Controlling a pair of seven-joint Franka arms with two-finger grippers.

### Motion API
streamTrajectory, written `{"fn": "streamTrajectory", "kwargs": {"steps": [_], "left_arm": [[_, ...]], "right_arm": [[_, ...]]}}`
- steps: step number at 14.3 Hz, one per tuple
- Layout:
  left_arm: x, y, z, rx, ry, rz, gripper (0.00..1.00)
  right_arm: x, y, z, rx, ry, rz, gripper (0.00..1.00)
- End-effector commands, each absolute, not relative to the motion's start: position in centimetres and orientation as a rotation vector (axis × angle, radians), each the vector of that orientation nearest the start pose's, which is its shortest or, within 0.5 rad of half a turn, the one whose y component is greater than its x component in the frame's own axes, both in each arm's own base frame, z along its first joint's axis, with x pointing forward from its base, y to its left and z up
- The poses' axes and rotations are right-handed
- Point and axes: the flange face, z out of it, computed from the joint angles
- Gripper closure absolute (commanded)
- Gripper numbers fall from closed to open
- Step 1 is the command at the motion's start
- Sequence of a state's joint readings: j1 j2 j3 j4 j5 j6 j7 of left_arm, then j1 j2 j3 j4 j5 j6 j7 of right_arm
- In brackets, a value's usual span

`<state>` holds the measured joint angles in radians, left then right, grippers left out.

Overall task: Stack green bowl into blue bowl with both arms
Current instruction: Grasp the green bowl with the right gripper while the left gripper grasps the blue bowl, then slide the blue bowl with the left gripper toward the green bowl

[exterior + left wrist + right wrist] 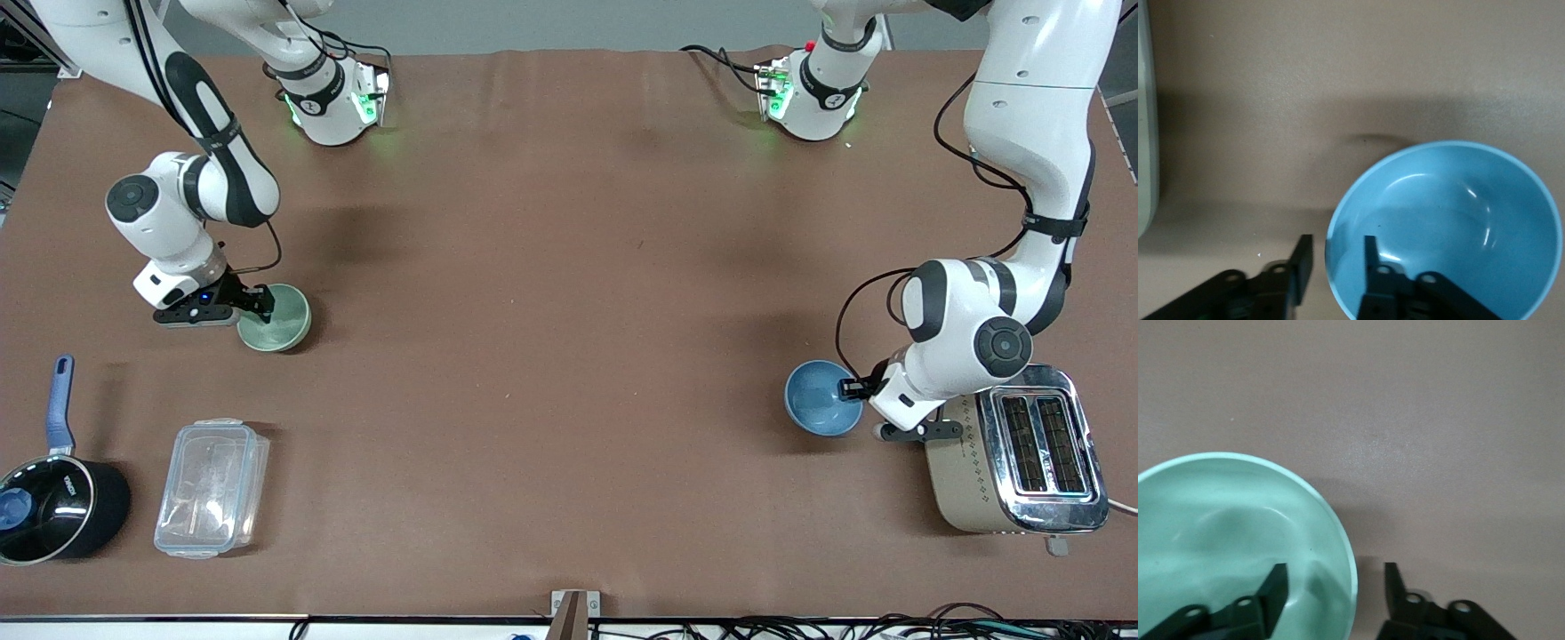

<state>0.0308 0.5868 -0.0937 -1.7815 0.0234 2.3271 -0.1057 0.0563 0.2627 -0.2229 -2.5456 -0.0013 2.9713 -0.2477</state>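
Note:
The green bowl [280, 320] stands on the table toward the right arm's end. My right gripper [262, 302] is open at its rim. In the right wrist view one finger [1271, 593] is inside the green bowl [1225, 527] and the other is outside, with the right gripper [1335, 587] astride the rim and gaps on both sides. The blue bowl [820, 397] stands toward the left arm's end. My left gripper [855, 388] is open astride its rim. In the left wrist view one finger [1371, 260] is inside the blue bowl [1451, 220], and the left gripper [1337, 257] spans the rim.
A chrome and beige toaster [1022, 453] stands right beside the left gripper, nearer the front camera. A black saucepan with a blue handle [53, 507] and a clear plastic container [212, 487] lie near the front edge at the right arm's end.

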Motion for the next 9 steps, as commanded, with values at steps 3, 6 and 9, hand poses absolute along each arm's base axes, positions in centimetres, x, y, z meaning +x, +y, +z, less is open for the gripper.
{"fn": "streamTrajectory", "kwargs": {"steps": [3,6,9], "left_arm": [[65.7,-4.8,22.5,-3.173,-0.086,0.052,0.97],[66.3,-6.4,24.1,-3.193,-0.054,0.015,1.00],[66.7,-12.7,27.0,-3.296,-0.197,-0.018,1.00]], "right_arm": [[46.5,-8.4,19.1,-3.215,-0.125,-0.260,1.00],[47.0,-8.0,21.0,-3.200,-0.131,-0.230,1.00],[48.3,-7.7,24.9,-3.172,-0.131,-0.133,1.00]]}}
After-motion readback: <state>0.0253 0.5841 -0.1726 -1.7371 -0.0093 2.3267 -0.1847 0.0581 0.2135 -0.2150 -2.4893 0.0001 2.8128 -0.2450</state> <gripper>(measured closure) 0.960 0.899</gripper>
